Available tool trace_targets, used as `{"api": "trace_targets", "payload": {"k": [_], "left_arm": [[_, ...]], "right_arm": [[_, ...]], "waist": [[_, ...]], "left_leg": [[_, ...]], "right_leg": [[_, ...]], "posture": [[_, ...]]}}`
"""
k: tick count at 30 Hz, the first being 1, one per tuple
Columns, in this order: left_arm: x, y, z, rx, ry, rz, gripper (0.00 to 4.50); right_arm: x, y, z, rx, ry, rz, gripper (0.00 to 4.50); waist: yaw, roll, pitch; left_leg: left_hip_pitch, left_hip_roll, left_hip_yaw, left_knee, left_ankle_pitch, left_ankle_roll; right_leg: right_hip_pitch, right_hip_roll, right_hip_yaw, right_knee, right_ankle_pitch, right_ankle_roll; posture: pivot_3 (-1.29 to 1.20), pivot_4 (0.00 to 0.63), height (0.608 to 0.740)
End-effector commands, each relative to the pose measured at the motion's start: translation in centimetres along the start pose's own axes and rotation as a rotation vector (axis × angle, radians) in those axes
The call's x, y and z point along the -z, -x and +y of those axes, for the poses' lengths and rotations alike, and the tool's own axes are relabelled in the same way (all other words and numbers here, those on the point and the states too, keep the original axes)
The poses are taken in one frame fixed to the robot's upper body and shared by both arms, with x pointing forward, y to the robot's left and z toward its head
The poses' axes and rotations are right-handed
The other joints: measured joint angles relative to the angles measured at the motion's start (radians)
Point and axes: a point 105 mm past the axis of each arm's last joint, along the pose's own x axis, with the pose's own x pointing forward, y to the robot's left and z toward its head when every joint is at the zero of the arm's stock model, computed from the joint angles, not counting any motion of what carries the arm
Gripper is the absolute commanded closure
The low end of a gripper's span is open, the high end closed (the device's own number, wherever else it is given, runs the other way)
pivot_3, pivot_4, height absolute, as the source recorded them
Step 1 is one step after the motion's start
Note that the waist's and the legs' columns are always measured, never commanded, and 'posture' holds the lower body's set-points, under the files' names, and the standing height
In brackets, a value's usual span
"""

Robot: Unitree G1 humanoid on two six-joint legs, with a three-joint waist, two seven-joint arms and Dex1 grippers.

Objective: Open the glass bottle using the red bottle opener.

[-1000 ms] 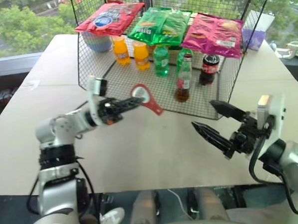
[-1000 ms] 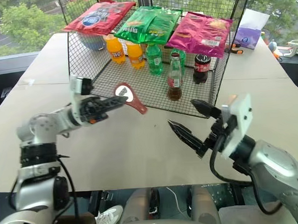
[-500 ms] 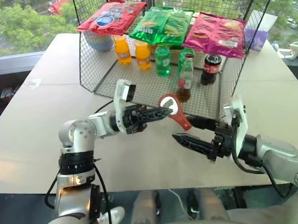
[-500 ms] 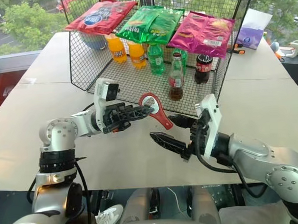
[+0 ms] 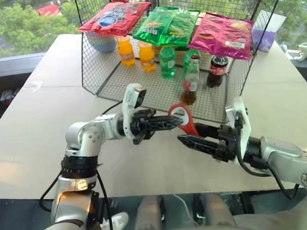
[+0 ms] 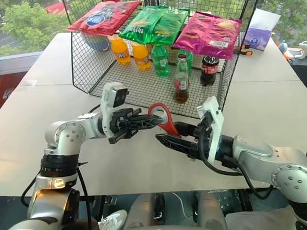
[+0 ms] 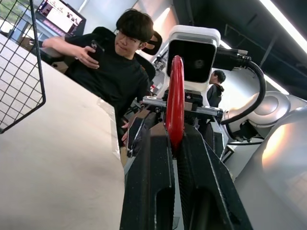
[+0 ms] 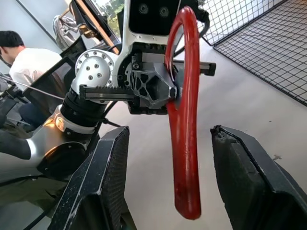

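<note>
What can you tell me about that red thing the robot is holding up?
It is the red bottle opener, flat and glossy like plastic, with a ring-shaped head and a short tapering handle. The left hand is shut on the ring, holding it edge-up in the air above the table, handle hanging down. The handle sits between the right hand's two open fingers, which are not touching it.

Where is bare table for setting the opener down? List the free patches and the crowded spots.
Free: table left of the wire basket, and the strip right of it. Crowded: inside the basket around the glass bottle, and where both grippers meet at the red bottle opener.
</note>
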Motion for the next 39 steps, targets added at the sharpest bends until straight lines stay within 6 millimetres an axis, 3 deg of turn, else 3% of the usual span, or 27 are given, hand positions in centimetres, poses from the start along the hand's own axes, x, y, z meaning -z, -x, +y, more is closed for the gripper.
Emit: {"api": "trace_targets", "payload": {"k": [1, 6, 12, 16, 22, 26, 29, 34, 39], "left_arm": [[-0.3, -0.4, -0.9, 0.041, -0.066, 0.027, 4.50], [-0.3, -0.4, -1.0, 0.050, -0.102, 0.032, 4.50], [0.4, 0.0, -1.3, 0.072, -0.189, 0.077, 4.50], [-0.4, 1.1, -0.6, -0.007, -0.212, 0.062, 3.02], [-2.0, 2.7, 0.5, -0.168, -0.304, 0.013, 0.05], [-4.7, 2.0, 5.0, -0.504, -0.585, -0.058, 0.05], [-6.0, 1.6, 8.6, -0.772, -0.662, -0.046, 0.05], [-6.2, -1.2, 11.0, -0.719, -0.671, -0.004, 0.05], [-6.7, -2.5, 12.5, -0.697, -0.670, 0.005, 0.05]], "right_arm": [[0.0, -0.1, 0.8, -0.049, -0.014, 0.009, 2.29], [0.2, -0.1, 0.6, -0.050, -0.019, 0.032, 4.43], [0.1, -0.1, 0.4, -0.038, -0.012, 0.034, 4.43], [0.3, 0.3, 0.0, -0.004, -0.005, 0.035, 4.50], [-0.4, 2.1, -1.2, 0.121, -0.030, -0.058, 4.50], [-1.4, 3.4, -1.2, 0.207, -0.043, -0.163, 4.50], [-1.8, 4.0, -1.0, 0.256, -0.032, -0.202, 4.50], [-2.4, 4.5, -0.7, 0.319, -0.007, -0.252, 4.50], [-2.4, 4.7, -0.5, 0.354, 0.004, -0.266, 4.50]], "waist": [[0.000, 0.000, 0.000], [0.000, 0.000, 0.000], [0.000, 0.000, 0.000], [0.001, 0.001, 0.000], [0.002, 0.001, 0.000], [0.010, 0.001, 0.001], [0.018, 0.000, 0.001], [0.022, 0.000, 0.001], [0.022, 0.000, 0.001]], "left_leg": [[0.000, 0.000, 0.000, 0.000, 0.000, 0.000], [0.000, 0.001, 0.000, 0.000, 0.000, 0.000], [-0.001, 0.001, 0.000, -0.001, 0.000, 0.000], [-0.001, 0.002, 0.000, -0.001, 0.000, 0.000], [-0.002, 0.002, 0.000, -0.002, 0.000, 0.000], [-0.002, 0.001, -0.001, -0.003, 0.000, 0.000], [-0.002, -0.001, -0.001, -0.002, 0.000, 0.000], [-0.002, -0.001, 0.000, -0.003, 0.000, 0.000], [-0.003, -0.001, -0.001, -0.004, 0.000, 0.001]], "right_leg": [[0.000, 0.000, 0.000, 0.000, 0.000, 0.000], [0.000, 0.000, 0.000, -0.001, 0.000, 0.000], [-0.001, 0.000, 0.000, -0.001, 0.000, 0.000], [-0.001, 0.000, 0.000, -0.002, 0.000, 0.000], [-0.001, 0.000, -0.001, -0.004, 0.000, 0.000], [0.000, -0.001, -0.002, -0.006, 0.000, 0.000], [0.001, -0.001, -0.002, -0.006, 0.000, 0.001], [0.001, 0.001, -0.002, -0.007, 0.000, 0.001], [0.001, 0.001, -0.002, -0.008, 0.000, 0.001]], "posture": [[0.00, 0.150, 0.728], [0.00, 0.150, 0.728], [0.00, 0.150, 0.728], [0.00, 0.150, 0.728], [0.00, 0.150, 0.728], [0.00, 0.150, 0.728], [0.00, 0.150, 0.728], [0.00, 0.150, 0.728], [0.00, 0.150, 0.728]]}}
